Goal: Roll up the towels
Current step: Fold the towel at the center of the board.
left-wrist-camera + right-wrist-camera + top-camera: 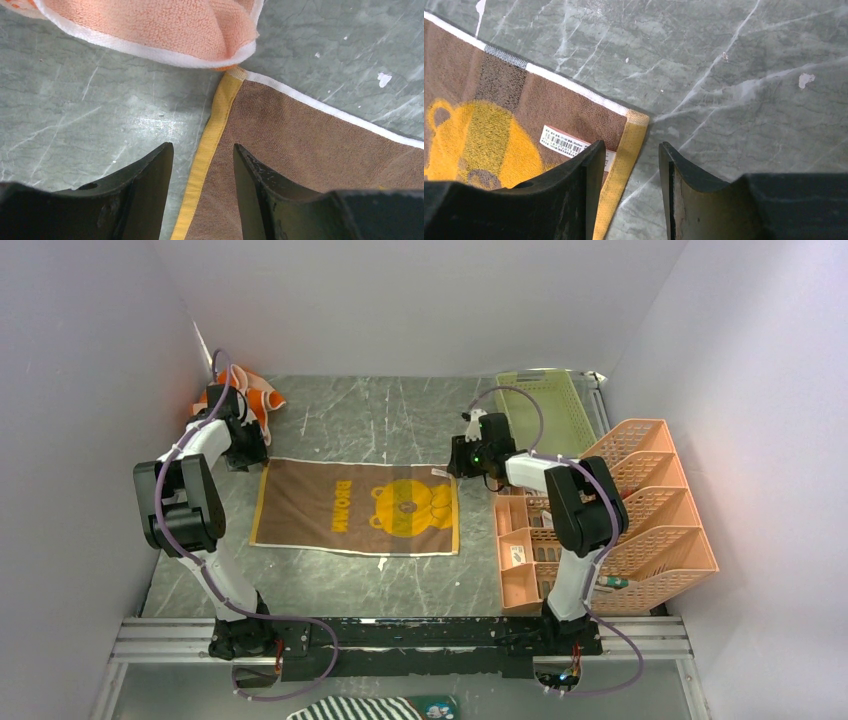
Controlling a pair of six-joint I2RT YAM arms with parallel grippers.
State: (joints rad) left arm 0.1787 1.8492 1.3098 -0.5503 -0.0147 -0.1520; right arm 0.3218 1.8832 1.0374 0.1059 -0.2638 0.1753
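Note:
A brown towel [355,508] with a yellow bear, yellow lettering and yellow side hems lies flat mid-table. A peach-orange towel [255,395] with a white border sits bunched at the back left, touching the brown towel's far left corner [235,75]. My left gripper [250,455] is over that corner, open, its fingers either side of the yellow hem [207,142]. My right gripper [455,462] hovers at the far right corner, open, one finger over the barcode label [564,141], the other over bare table, with the yellow hem [624,160] between them.
A green mesh basket [545,410] stands at the back right. A peach slotted file organiser [620,510] fills the right side beside the right arm. A black-and-white striped cloth [370,708] lies below the arm bases. White walls close in on three sides.

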